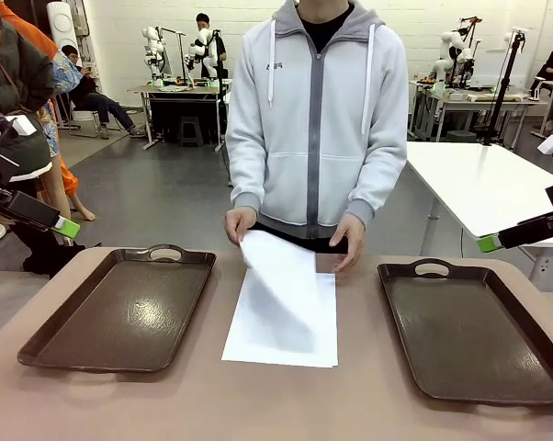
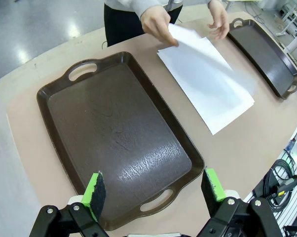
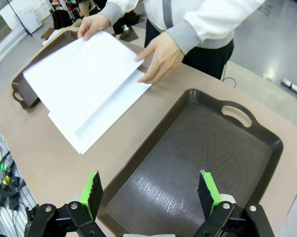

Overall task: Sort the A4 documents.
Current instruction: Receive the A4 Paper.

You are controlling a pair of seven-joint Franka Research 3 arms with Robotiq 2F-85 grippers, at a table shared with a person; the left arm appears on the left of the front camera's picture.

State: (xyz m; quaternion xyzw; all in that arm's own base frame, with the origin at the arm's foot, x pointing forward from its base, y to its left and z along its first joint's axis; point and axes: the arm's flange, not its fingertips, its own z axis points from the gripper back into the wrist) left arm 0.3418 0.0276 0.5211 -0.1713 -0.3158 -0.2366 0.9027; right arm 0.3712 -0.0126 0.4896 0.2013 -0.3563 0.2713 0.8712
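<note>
Papers (image 1: 284,317) flat on the beige tabletop (image 1: 258,404); both claws gape wide, empty.
Front: stack just right of the left tray (image 1: 120,308), long axis running toward the person, whose hand (image 1: 240,223) lifts the top sheet; workshop behind. Left wrist: left claw (image 2: 153,190) above that tray. Right wrist: right claw (image 3: 151,190) beyond the papers from it.

Glossy grey floor (image 1: 166,197), white table (image 1: 483,184).

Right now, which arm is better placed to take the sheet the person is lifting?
Left, probably: the lifted sheet has its raised corner on the left pincer side, and the stack lies nearer the left tray than the right tray.
</note>
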